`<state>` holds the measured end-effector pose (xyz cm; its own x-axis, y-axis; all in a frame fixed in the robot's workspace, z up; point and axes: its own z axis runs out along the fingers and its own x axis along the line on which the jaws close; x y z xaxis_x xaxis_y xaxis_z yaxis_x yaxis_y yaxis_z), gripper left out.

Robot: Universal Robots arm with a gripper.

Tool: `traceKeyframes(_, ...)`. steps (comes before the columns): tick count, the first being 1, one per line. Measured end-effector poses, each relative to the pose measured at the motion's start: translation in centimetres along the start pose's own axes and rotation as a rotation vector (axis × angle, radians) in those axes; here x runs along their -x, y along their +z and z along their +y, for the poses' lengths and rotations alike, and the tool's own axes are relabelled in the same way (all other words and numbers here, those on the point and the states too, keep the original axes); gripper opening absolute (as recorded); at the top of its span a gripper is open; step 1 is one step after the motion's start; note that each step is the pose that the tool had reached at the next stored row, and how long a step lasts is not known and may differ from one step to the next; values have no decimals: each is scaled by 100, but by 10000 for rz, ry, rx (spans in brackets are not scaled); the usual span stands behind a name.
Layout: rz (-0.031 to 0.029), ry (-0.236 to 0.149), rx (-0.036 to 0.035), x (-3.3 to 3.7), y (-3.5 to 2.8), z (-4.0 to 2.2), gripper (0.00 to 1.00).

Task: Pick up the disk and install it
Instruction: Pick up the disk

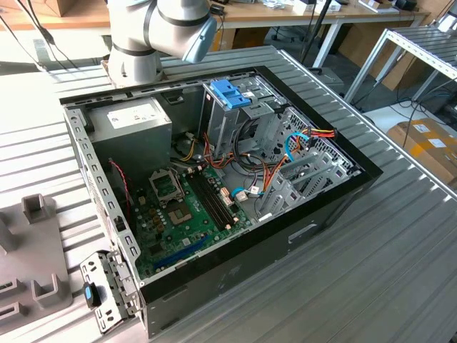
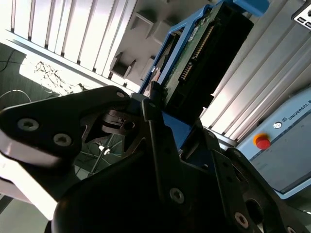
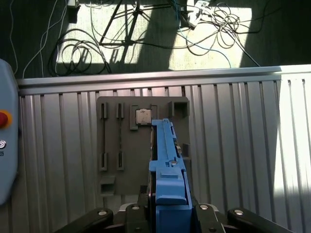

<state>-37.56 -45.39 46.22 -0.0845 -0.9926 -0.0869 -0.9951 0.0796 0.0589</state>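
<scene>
One disk (image 3: pixel 167 165) sits clamped edge-on in the claw (image 3: pixel 169 211), reaching straight out ahead of it; beyond the disk lies a grey tray (image 3: pixel 116 141) on the ribbed table (image 3: pixel 233 145).

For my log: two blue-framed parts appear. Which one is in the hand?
The disk, in both wrist views: the hand grips its blue rail. The other, a blue bracket, sits inside the computer case, untouched.

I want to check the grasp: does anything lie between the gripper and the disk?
Nothing. In both wrist views the gripper clamps the disk directly, pressing on its blue plastic rails.
</scene>
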Motion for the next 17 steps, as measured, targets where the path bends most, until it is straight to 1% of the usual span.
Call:
traceKeyframes(7,7,-19,1,68,40,0,37)
traceKeyframes(13,8,-19,1,104,93,1,37)
traceKeyframes(17,9,-19,2,116,112,20,37)
